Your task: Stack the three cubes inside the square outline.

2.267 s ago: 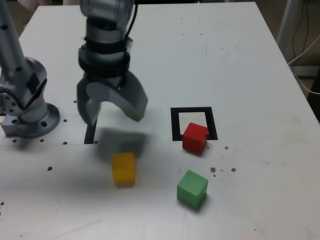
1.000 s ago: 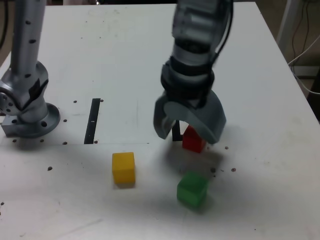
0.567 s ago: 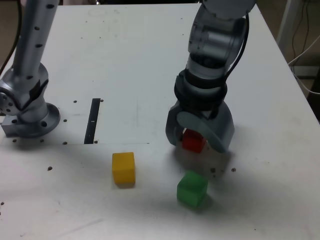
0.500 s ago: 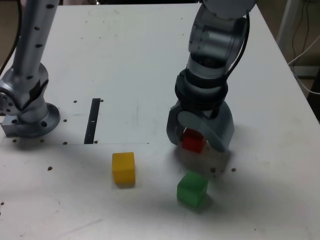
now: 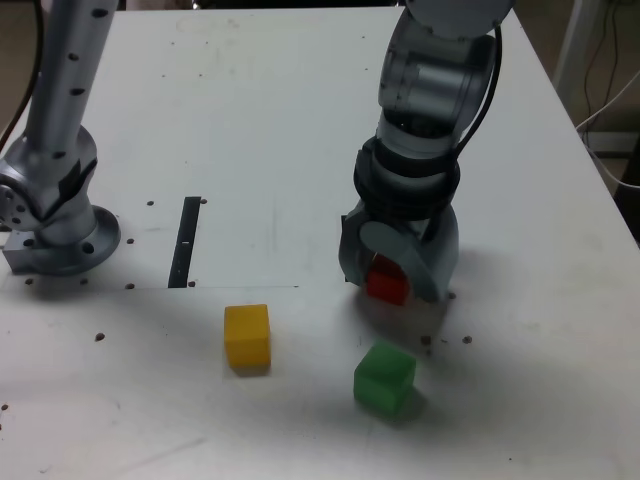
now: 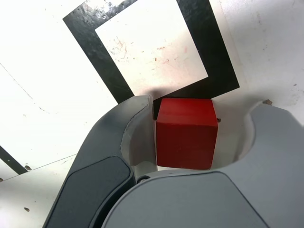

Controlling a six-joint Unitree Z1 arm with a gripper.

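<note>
Green cube [image 5: 385, 379] near red cube [image 6: 186, 134].

From above the table [image 5: 300, 120], one view looks down across it; the wrist view (much nearer) faces down, both sharing the red cube [image 6: 186, 135], right of centre in each.

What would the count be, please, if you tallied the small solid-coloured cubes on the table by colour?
Red matte cube: 1
Yellow matte cube: 1
Green matte cube: 1
Total: 3
</note>
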